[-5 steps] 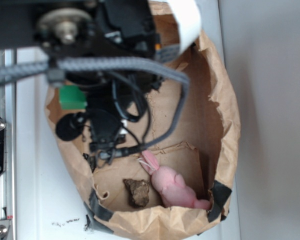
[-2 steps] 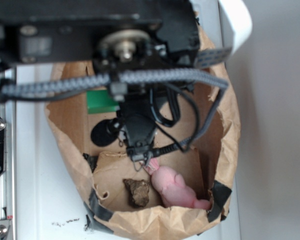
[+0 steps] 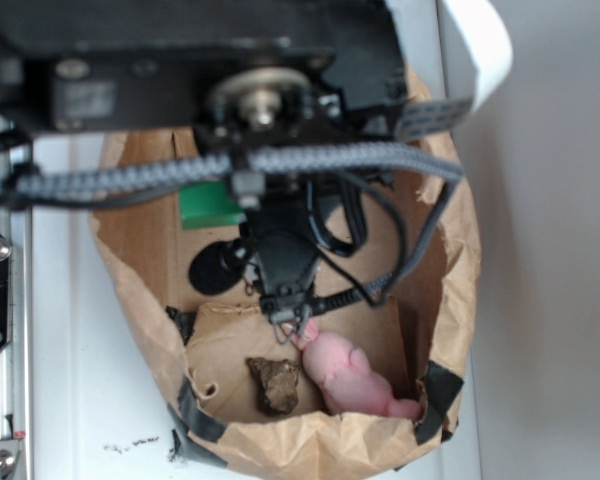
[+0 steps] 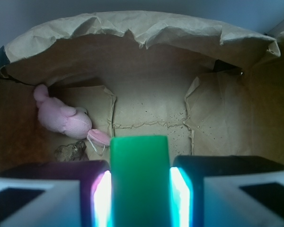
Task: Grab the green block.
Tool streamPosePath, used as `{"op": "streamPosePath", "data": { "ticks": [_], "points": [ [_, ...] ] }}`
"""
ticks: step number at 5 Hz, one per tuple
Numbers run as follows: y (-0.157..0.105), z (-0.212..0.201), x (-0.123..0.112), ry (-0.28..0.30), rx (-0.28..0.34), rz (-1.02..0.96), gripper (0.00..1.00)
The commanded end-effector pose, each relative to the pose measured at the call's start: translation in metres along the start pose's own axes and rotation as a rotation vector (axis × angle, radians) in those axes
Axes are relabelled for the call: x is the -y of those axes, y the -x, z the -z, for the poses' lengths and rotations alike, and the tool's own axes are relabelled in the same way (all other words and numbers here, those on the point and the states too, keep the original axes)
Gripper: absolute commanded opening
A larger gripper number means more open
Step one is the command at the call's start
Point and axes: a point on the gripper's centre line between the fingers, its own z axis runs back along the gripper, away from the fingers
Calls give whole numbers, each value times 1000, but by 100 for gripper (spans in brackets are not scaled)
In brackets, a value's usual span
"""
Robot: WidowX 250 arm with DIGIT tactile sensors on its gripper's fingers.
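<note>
The green block [image 4: 140, 179] is a smooth bright green bar standing straight between my gripper's [image 4: 140, 191] two fingers, which press on both of its long sides. Its far end points toward the back wall of the bag. From the exterior view only one end of the green block [image 3: 208, 205] shows, sticking out from under the black arm at the bag's upper left. The fingers themselves are hidden there by the arm and its cables.
All of this sits inside a crumpled brown paper bag [image 3: 450, 250], whose walls [image 4: 132, 28] rise all around. A pink plush bunny [image 3: 348, 375] [image 4: 61, 118] and a dark brown lump [image 3: 275, 385] [image 4: 72, 151] lie on its floor. A metal rail [image 3: 0, 330] runs along the left.
The arm has swung right over the bag, and the green block's visible end has moved right with it. The bunny and lump have stayed put.
</note>
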Motion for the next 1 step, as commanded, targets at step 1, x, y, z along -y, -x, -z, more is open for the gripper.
{"op": "streamPosePath", "data": {
  "ticks": [1],
  "points": [
    [-20, -21, -10, 13, 54, 15, 0]
  ]
}}
